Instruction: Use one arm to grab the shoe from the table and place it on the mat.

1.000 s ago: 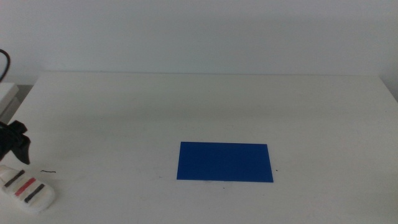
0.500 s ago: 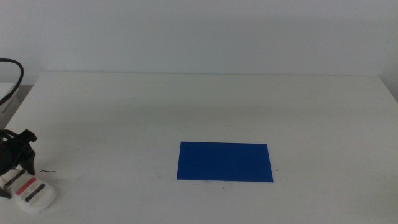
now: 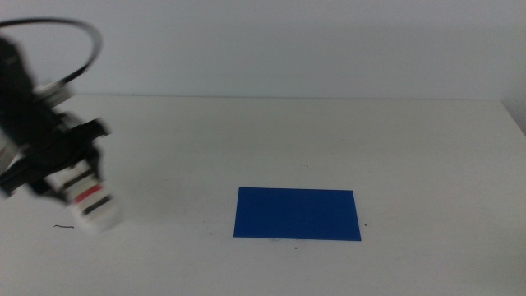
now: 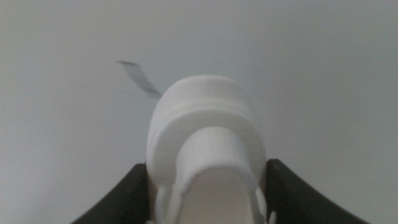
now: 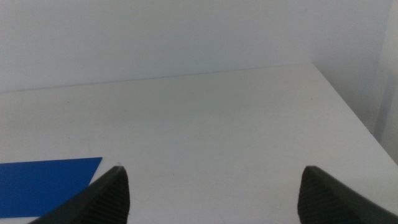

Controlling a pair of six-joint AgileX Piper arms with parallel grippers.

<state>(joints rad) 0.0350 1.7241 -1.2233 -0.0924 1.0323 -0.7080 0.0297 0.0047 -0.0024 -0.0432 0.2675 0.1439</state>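
Observation:
My left arm comes in from the left, and its gripper is shut on the white shoe. The shoe, with black and red straps, hangs tilted above the table, left of the dark blue mat. In the left wrist view the shoe fills the space between the two dark jaws of the left gripper. My right gripper is open and empty over the table's right part, with a corner of the mat in its view. The right arm is out of the middle view.
A tiny dark mark lies on the table just left of the hanging shoe. The table's far edge meets a pale wall. Its right edge shows in the right wrist view.
The left gripper closed on the shoe at the table's front left corner, then lifted it and carried it right and farther back. The mat has not moved.

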